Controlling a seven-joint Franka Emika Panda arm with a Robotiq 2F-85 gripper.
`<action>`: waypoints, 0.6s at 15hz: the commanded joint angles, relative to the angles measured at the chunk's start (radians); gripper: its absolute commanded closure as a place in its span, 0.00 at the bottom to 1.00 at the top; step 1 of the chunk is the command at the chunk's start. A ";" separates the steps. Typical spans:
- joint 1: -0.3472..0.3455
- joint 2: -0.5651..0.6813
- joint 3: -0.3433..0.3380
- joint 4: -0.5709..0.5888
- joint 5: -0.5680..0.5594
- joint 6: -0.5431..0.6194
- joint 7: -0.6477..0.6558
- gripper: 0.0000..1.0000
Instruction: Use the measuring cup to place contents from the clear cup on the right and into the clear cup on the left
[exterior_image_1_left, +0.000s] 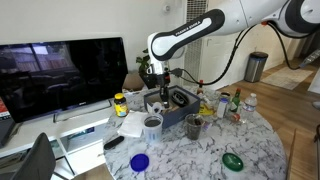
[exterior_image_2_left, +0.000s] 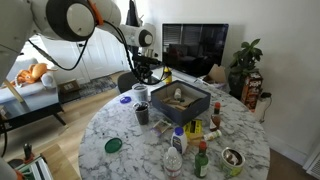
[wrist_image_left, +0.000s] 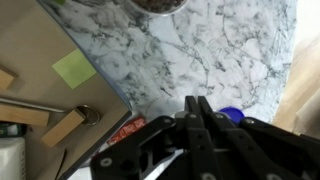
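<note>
Gripper (wrist_image_left: 196, 112) hangs over marble table (wrist_image_left: 235, 50), fingers pressed tight together, nothing clearly btwn them. Measuring cup: can't pick it out in any view. In an exterior view, clear cup w/ dark contents (exterior_image_1_left: 152, 124) stands near table centre, second clear cup (exterior_image_1_left: 193, 126) beside it, both in front of grey bin (exterior_image_1_left: 172, 105). Wrist view: cup rim (wrist_image_left: 160, 5) w/ dark stuff at top edge, blue disc (wrist_image_left: 228, 115) partly hidden behind fingertips. Green lid (exterior_image_1_left: 232, 160) near table edge.

Dark-filled clear cup (exterior_image_1_left: 152, 124) upright, second clear cup (exterior_image_1_left: 193, 126) upright nearby (contents unclear), blue disc (exterior_image_1_left: 139, 161) apart.
</note>
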 joint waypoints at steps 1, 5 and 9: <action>0.047 0.047 -0.021 0.064 -0.091 0.021 0.007 0.99; 0.080 0.021 -0.032 0.028 -0.190 0.053 -0.001 0.99; 0.109 -0.005 -0.035 -0.010 -0.281 0.118 -0.005 0.99</action>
